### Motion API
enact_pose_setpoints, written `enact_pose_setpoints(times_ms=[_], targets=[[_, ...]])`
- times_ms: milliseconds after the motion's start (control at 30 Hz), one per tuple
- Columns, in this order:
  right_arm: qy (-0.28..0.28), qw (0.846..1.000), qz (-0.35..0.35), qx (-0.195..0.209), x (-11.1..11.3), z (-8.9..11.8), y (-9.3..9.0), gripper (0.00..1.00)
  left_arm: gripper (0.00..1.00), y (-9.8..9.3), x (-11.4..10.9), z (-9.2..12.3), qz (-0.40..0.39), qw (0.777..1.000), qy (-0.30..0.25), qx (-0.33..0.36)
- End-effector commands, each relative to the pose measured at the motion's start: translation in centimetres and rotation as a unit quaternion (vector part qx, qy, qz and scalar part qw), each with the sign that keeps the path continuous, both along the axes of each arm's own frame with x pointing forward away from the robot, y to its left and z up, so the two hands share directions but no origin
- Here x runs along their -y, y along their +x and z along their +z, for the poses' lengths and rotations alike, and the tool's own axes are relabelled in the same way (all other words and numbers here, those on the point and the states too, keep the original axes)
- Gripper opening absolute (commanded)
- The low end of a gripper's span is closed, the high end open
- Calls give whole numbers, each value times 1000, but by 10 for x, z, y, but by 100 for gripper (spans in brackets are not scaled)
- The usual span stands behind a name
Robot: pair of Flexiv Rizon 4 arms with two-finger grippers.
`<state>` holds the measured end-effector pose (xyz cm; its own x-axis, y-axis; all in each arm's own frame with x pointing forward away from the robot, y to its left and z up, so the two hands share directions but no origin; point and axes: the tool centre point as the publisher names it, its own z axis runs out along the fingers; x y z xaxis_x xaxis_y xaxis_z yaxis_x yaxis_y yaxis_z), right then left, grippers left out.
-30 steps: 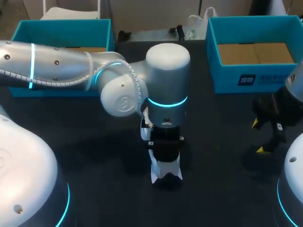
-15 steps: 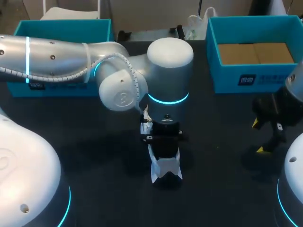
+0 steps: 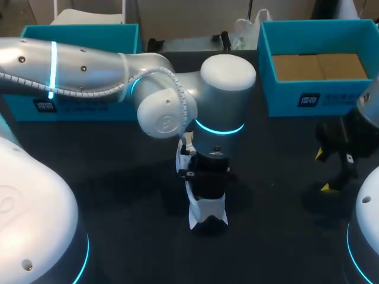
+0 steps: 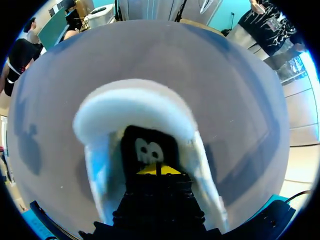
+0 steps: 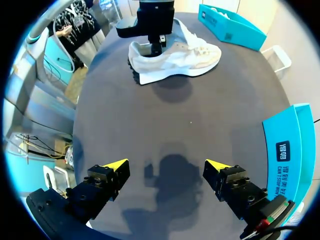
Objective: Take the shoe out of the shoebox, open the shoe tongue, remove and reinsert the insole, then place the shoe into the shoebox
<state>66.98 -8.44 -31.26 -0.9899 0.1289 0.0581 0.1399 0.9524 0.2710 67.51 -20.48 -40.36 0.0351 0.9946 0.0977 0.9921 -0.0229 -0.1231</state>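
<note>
Left teal cardboard shoebox [image 3: 83, 34] has its contents masked by the left arm [image 3: 89, 74]; left gripper [image 4: 157, 170] sits in the heel opening of the white sneaker [image 3: 207, 214] on the dark table [image 3: 118, 195], grip undeterminable; right teal shoebox [image 3: 284, 94] shows brown lining; right gripper [image 5: 165, 170] spread wide, empty.

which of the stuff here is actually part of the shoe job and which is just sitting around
Part of the job: white shoe; left gripper, down in its opening; left teal box and right teal box (which is the shoebox, cannot tell).
Just there: right gripper, open, apart from the shoe; black table.
</note>
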Motion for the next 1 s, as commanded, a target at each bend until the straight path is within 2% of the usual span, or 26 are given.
enact_pose_setpoints(times_ms=[33,200,400,567,800,1000], targets=[[-2,1000,-1,1,-1,0,-1,100,0,-3,-10,17,4,999,-30,8],[-2,1000,-1,1,-1,0,-1,100,0,-6,-5,27,10,997,-77,4],[-2,1000,-1,1,-1,0,-1,100,0,-9,13,1,9,997,-82,-11],[-2,1000,-1,1,-1,0,-1,100,0,-8,12,-3,18,996,-83,-11],[-2,1000,-1,1,-1,0,-1,100,0,1,1,25,26,997,-79,3],[-2,1000,-1,1,-1,0,-1,100,0,4,0,45,51,995,-73,51]])
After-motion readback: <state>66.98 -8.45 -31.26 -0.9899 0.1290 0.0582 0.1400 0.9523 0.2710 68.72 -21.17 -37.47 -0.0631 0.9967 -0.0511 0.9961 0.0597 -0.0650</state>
